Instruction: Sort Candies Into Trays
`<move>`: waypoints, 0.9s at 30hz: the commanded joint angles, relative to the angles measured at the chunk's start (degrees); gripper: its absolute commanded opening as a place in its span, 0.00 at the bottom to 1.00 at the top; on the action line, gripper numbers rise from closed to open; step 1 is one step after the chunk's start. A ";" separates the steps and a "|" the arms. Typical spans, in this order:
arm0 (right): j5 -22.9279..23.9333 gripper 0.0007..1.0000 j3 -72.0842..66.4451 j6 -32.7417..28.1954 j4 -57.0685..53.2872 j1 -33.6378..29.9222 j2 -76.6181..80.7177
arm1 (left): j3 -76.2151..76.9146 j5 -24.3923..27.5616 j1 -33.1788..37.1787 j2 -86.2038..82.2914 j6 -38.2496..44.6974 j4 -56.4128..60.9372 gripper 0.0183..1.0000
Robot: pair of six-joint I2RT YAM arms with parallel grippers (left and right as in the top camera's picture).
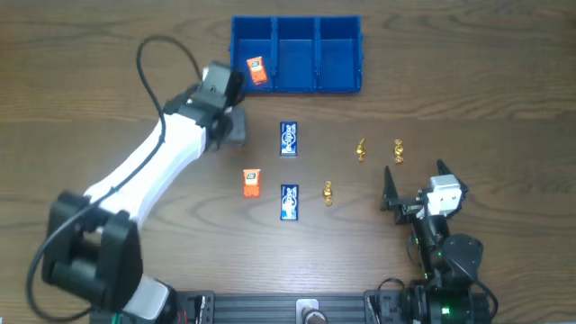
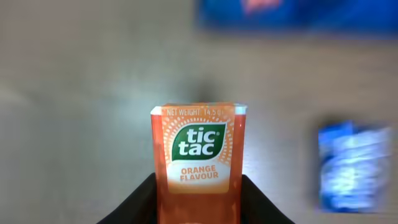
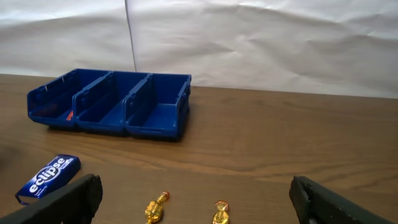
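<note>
My left gripper (image 2: 199, 193) is shut on an orange candy box (image 2: 200, 158), held upright over the table just in front of the blue three-bin tray (image 1: 297, 88). From above, the left gripper (image 1: 238, 126) covers that box. A second orange box (image 1: 257, 72) lies in the tray's left bin. A third orange box (image 1: 251, 183), two blue mint boxes (image 1: 289, 139) (image 1: 289, 202) and three gold candies (image 1: 361, 148) (image 1: 398, 151) (image 1: 328, 192) lie on the table. My right gripper (image 1: 416, 187) is open near the right arm's base, holding nothing.
The right wrist view faces the tray (image 3: 155, 118), a blue mint box (image 3: 48, 177) and two gold candies (image 3: 155, 208) (image 3: 221, 213). The tray's middle and right bins look bare. A white backdrop (image 3: 249, 37) stands behind the table.
</note>
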 commanded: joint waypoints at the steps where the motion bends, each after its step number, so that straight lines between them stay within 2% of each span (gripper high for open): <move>1: -0.07 1.00 -0.28 -0.68 -0.11 0.66 -0.17 | 17.46 -5.88 -3.93 -2.03 -2.38 -2.80 0.27; 6: -0.07 1.00 -0.28 -0.68 -0.11 0.66 -0.17 | 36.65 -5.16 -2.78 10.21 -2.32 -10.67 0.27; 9: -0.07 1.00 -0.28 -0.68 -0.11 0.66 -0.17 | 42.86 -3.26 -1.51 17.64 -2.14 -13.42 0.27; 11: -0.07 1.00 -0.28 -0.68 -0.11 0.66 -0.17 | 44.46 -0.90 -0.39 22.43 -2.14 -13.55 0.27; 19: -0.07 1.00 -0.28 -0.68 -0.11 0.66 -0.17 | 44.65 1.07 1.73 29.29 -2.73 -11.56 0.27; 27: -0.07 1.00 -0.28 -0.68 -0.11 0.66 -0.17 | 44.65 1.07 1.77 29.31 -2.49 -9.25 0.30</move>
